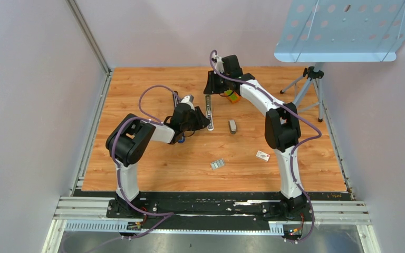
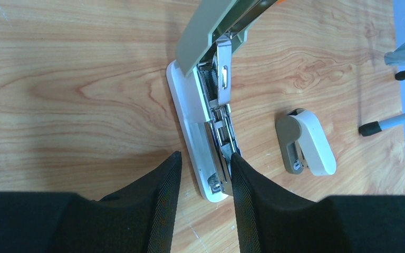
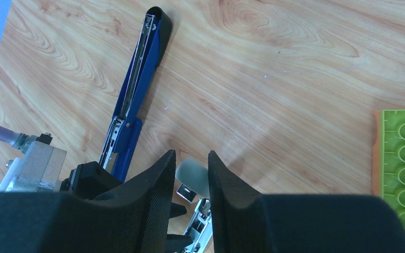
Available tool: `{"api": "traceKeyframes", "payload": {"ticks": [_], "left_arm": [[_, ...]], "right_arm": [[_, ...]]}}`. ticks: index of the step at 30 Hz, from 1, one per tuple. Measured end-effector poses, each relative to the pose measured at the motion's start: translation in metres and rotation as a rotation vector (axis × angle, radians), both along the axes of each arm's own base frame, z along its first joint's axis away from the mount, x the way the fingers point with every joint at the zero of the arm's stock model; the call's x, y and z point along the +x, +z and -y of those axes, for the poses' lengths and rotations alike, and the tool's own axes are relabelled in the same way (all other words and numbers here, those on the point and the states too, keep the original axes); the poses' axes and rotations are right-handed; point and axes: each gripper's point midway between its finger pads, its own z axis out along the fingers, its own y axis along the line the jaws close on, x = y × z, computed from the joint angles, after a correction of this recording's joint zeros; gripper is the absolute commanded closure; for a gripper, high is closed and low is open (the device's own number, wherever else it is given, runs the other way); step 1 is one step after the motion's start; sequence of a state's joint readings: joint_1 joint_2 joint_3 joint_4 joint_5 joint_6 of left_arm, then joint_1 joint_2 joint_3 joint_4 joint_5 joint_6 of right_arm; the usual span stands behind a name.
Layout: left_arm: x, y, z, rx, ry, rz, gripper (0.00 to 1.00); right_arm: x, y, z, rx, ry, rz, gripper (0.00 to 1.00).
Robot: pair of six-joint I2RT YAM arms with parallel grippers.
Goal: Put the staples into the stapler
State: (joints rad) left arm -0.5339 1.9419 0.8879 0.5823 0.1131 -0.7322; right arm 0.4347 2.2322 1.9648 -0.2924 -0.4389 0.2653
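From above, the staples (image 1: 217, 164) lie on the surface (image 1: 153, 174) near its front edge, long axis slanting near-left to far-right, well apart from the opened stapler (image 1: 209, 113). The white card's (image 1: 262, 155) print is too small to read.

Left wrist: the left end effector (image 2: 205, 158) straddles the stapler's near end; I cannot tell whether it grips.

Right wrist: the right end effector (image 3: 191, 155) pinches its grey lid.

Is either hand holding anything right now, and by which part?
The right hand pinches the open grey-and-white metal stapler by the tip of its raised grey lid. The left hand straddles its base end; whether it grips cannot be told.
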Motion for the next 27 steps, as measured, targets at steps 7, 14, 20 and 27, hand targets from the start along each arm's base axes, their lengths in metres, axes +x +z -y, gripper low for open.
{"api": "traceKeyframes", "payload": {"ticks": [7,14,20,27], "left_arm": [[0.003,0.000,0.002,-0.001,-0.002,0.005,0.60],[0.003,0.000,0.002,0.000,-0.002,0.009,0.61],[0.003,-0.001,0.002,0.002,-0.006,0.009,0.61],[0.002,0.000,0.001,0.005,-0.003,0.004,0.54]], "right_arm": [[-0.003,-0.003,0.002,0.009,0.017,-0.003,0.72],[-0.023,0.000,0.007,0.014,0.046,-0.022,0.72],[-0.046,-0.019,0.015,-0.014,0.068,-0.092,0.72],[-0.064,-0.034,0.024,-0.055,0.056,-0.142,0.70]]}}
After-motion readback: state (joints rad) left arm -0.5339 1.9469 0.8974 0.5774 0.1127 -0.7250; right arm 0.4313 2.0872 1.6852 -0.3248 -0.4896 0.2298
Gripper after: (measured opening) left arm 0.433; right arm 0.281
